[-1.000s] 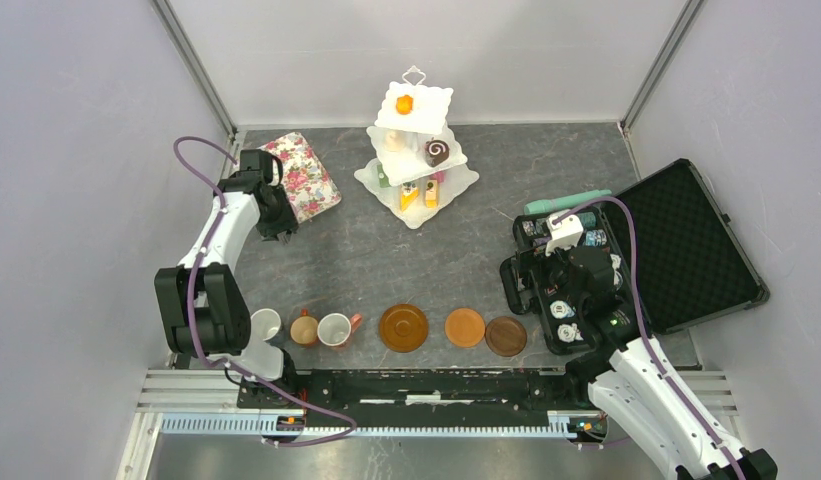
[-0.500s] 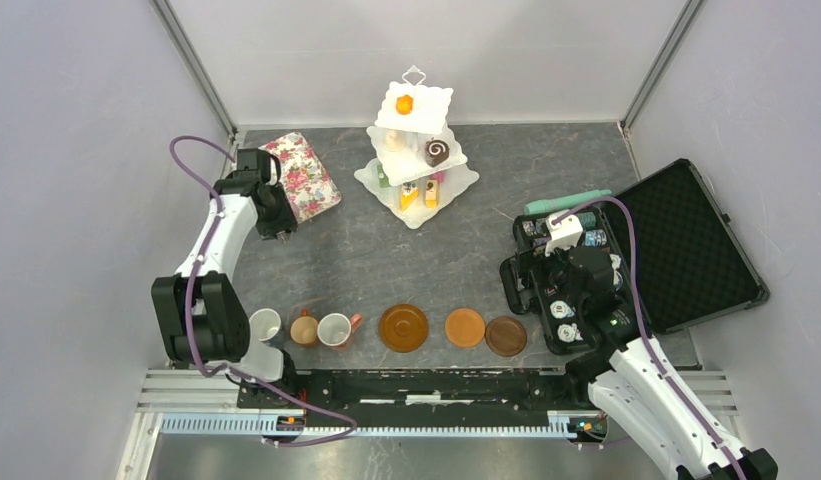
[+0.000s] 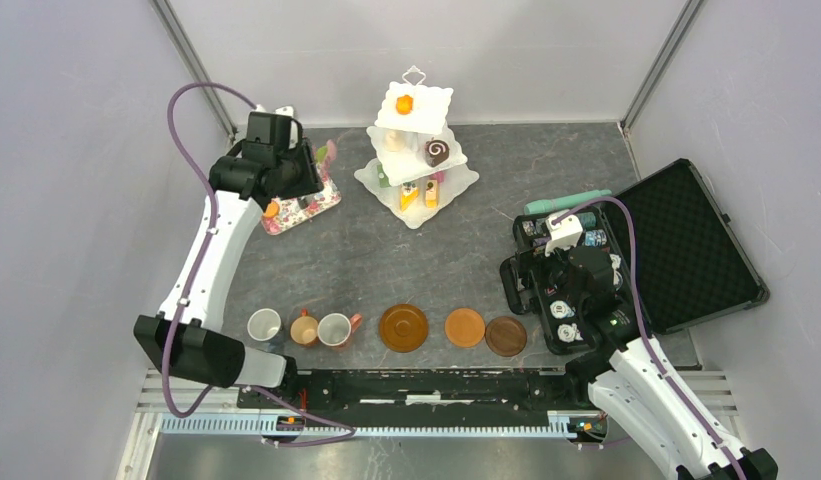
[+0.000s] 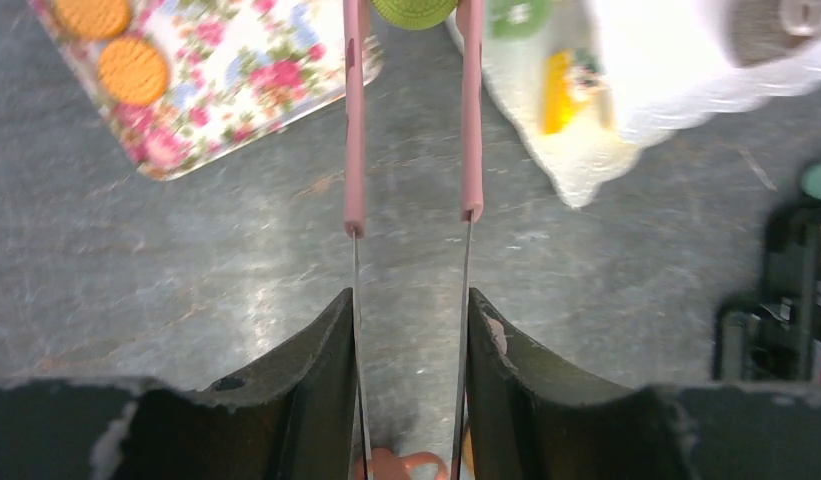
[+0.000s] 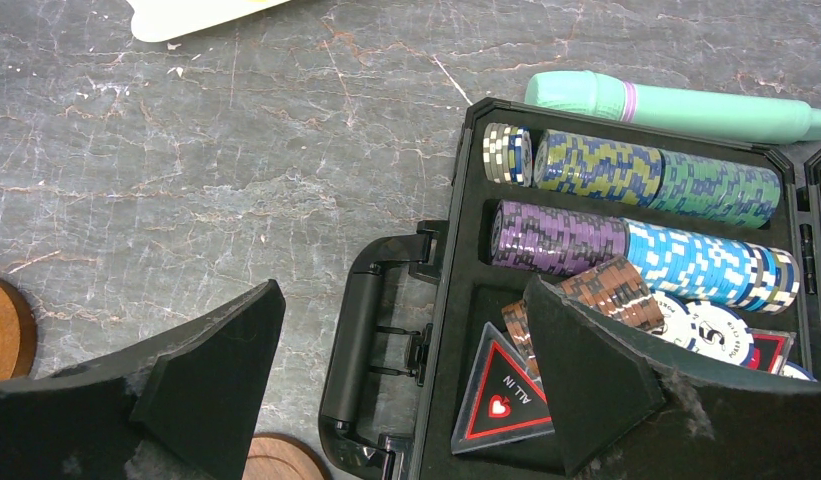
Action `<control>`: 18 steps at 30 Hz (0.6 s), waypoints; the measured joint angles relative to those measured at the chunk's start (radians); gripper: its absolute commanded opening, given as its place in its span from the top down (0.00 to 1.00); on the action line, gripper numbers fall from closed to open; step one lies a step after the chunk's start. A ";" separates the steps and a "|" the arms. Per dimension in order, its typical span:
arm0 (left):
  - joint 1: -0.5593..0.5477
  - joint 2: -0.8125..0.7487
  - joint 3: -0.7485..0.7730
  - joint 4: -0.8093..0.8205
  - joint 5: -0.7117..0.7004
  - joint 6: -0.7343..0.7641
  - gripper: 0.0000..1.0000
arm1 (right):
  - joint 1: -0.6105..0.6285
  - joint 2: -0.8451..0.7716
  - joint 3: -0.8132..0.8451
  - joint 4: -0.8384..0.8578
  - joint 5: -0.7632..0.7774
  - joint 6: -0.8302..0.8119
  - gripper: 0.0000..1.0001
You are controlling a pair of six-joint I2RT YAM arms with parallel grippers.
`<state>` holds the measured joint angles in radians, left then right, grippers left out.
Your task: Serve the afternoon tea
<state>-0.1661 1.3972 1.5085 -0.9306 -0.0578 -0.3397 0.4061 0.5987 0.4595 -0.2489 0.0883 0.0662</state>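
Note:
My left gripper (image 4: 411,300) is shut on pink-tipped metal tongs (image 4: 355,120). A round green toy cake (image 4: 414,8) sits between the tong tips, above the table between the floral tray (image 4: 236,80) and the white tiered stand (image 4: 626,110). From above, the left gripper (image 3: 304,165) hangs over the tray's right side, left of the stand (image 3: 416,190), which carries small cakes. Three mugs (image 3: 304,328) and three brown-orange saucers (image 3: 465,327) line the near edge. My right gripper (image 5: 401,300) stands open over the poker case's handle, holding nothing.
Two orange biscuits (image 4: 133,70) lie on the floral tray. The open black poker-chip case (image 3: 686,245) fills the right side, with a mint-green cylinder (image 5: 676,108) behind it. Grey walls close in the table at the back and sides.
The left arm has lifted and swung back from the table beside the tray to over the tray's right edge, tongs now pointing toward the stand. The right arm has not moved.

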 measured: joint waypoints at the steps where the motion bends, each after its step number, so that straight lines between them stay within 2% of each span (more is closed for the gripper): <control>1: -0.029 -0.004 0.028 -0.008 -0.002 0.000 0.78 | 0.000 0.000 0.000 0.000 0.000 0.000 0.02; 8: -0.231 -0.016 0.226 -0.025 0.013 -0.001 0.77 | 0.000 0.001 0.000 -0.003 0.003 0.000 0.02; 13: -0.311 -0.011 0.317 -0.021 0.026 -0.003 0.77 | 0.000 0.001 0.000 -0.018 0.004 0.000 0.02; 18: -0.389 0.068 0.407 -0.010 0.035 -0.004 0.77 | 0.000 -0.002 0.000 -0.022 0.019 0.007 0.02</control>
<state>-0.5549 1.4651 1.9156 -0.9405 -0.0227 -0.3435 0.4061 0.5968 0.4595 -0.2710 0.1078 0.0734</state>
